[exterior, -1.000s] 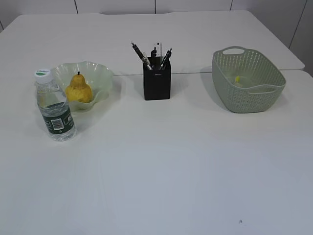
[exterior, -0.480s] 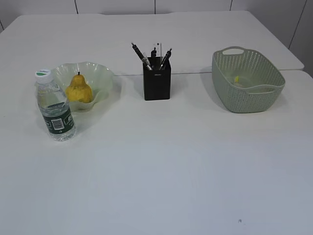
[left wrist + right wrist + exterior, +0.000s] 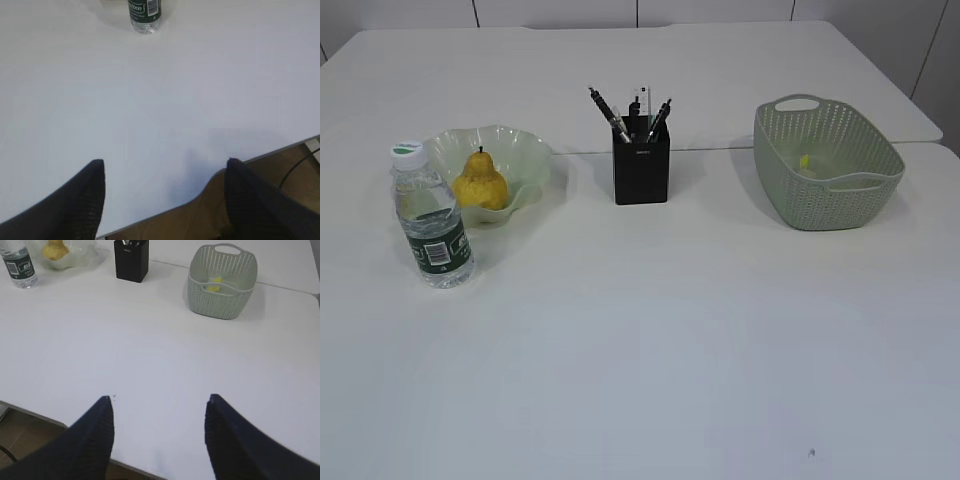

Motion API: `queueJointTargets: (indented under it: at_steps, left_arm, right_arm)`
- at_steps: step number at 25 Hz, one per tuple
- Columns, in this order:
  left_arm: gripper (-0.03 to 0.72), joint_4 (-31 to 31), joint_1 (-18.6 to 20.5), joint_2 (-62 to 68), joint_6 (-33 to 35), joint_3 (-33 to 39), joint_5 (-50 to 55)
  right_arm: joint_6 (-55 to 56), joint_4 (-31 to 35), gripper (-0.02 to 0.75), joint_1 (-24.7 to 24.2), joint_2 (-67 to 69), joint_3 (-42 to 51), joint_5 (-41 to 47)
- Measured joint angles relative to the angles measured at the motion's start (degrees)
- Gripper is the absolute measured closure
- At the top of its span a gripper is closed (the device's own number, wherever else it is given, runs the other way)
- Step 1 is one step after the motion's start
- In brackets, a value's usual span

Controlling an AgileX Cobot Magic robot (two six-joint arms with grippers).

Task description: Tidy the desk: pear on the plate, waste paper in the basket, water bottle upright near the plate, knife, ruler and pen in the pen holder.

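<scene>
White tables (image 3: 650, 340) pushed together (seams visible), pale panelled wall (image 3: 560, 12) behind, brown floor (image 3: 280, 175) below.

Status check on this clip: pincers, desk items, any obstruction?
Both pincers open, empty, back at the near table edge. Pear on plate, bottle upright beside it, pens in holder, yellow scrap in basket. Nothing in the way.

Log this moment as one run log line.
pear: on plate | bottle: upright beside plate | pen holder: filled | basket: paper inside | left gripper: open, empty | right gripper: open, empty
</scene>
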Motion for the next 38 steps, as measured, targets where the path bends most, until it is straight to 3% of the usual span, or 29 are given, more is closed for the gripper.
queueJointTargets:
  at_steps: [9, 17, 27, 38]
  left_arm:
    - [0.161, 1.21, 0.00, 0.00, 0.11, 0.38, -0.10]
    - [0.161, 1.21, 0.00, 0.00, 0.19, 0.52, -0.40]
    - [0.161, 1.78, 0.00, 0.00, 0.23, 3.54, -8.78]
    - [0.162, 2.20, 0.00, 0.00, 0.32, 3.67, -9.53]
  right_arm:
    - [-0.10, 1.50, 0.278, 0.00, 0.00, 7.58, -0.08]
    - [-0.22, 2.70, 0.278, 0.00, 0.00, 11.61, -6.60]
    - [-0.32, 2.80, 0.278, 0.00, 0.00, 11.82, -7.07]
    - [-0.32, 2.80, 0.278, 0.00, 0.00, 11.86, -7.19]
